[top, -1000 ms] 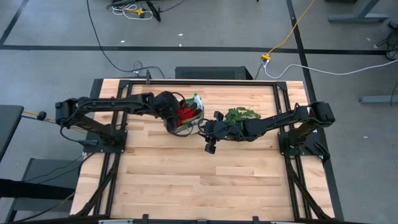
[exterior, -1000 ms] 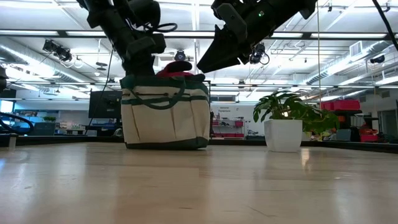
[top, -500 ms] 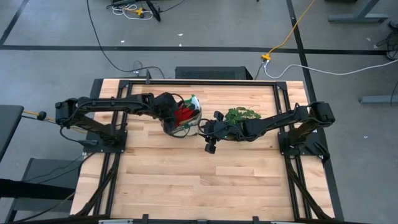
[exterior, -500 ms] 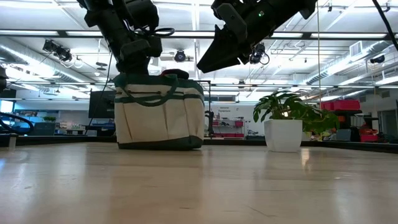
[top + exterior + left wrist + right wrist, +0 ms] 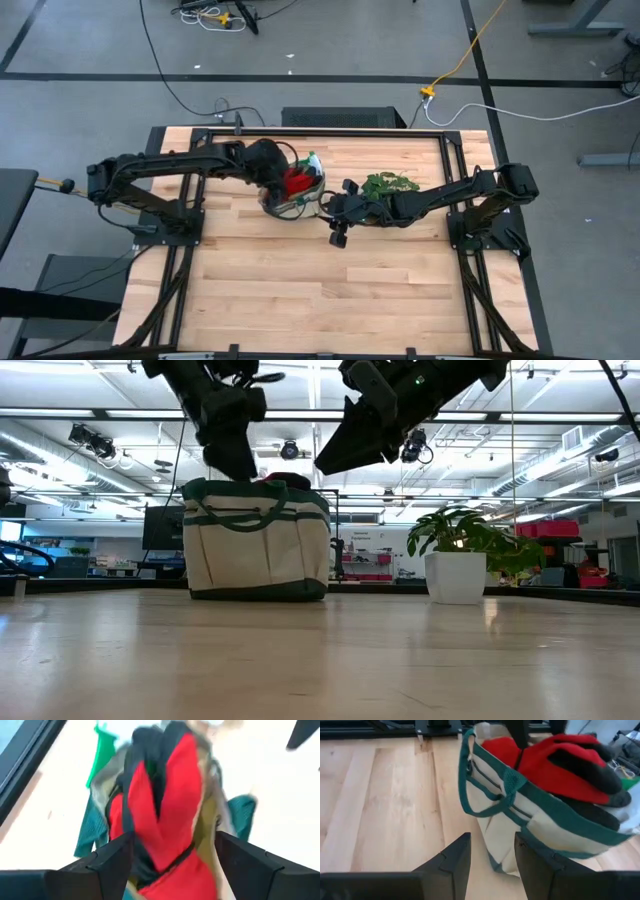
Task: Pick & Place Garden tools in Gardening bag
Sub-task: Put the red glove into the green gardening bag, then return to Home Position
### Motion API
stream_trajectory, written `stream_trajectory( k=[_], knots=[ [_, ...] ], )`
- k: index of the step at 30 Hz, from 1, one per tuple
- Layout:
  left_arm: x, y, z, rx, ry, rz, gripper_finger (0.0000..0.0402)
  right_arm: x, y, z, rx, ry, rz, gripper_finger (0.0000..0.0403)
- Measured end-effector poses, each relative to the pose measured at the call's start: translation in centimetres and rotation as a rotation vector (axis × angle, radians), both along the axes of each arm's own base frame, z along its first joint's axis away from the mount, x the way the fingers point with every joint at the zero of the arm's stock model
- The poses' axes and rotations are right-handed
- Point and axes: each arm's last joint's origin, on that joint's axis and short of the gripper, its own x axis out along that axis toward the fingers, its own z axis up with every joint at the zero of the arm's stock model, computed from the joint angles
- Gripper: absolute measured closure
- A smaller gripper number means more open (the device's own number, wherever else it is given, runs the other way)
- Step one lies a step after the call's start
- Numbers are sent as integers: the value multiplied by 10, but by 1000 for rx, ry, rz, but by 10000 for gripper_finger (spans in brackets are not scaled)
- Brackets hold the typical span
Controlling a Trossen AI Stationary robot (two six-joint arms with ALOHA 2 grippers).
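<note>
Wooden table (image 5: 300,270); red gloves (image 5: 298,182) seen stuffed in gardening bag (image 5: 256,540); left tool (image 5: 172,865) spread empty above for release; right tool (image 5: 492,855) parted, idle beside.

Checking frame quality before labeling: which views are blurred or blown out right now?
Left wrist view: motion-blurred, gloves smeared, table washed out white. Low view: sharp, but arms are backlit silhouettes against ceiling lights; faint sheen on the table. Right wrist view: bag fairly sharp, near edge soft. High view: evenly lit, no glare.
</note>
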Motion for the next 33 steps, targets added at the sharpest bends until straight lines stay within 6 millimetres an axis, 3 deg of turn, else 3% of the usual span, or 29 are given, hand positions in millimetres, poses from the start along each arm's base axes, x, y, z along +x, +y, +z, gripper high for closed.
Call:
stream_trajectory(
  k=[8, 14, 18, 24, 33],
  knots=[
    [-17, -13, 22, 32, -89, -61, 122, -4, -7, 14, -36, -43, 0, 248],
    [-53, -34, 31, 45, -203, -106, 122, -21, -14, 42, -55, -98, -25, 248],
    [-80, -48, 24, 41, -328, -139, 122, -36, -16, 52, -57, -144, -25, 248],
    [-112, -64, 13, 4, -558, -217, 122, -77, -20, 35, -10, -286, -29, 248],
    [-136, -71, -9, 45, -656, -213, 122, -136, -25, -6, 86, -486, -54, 248]
  ],
)
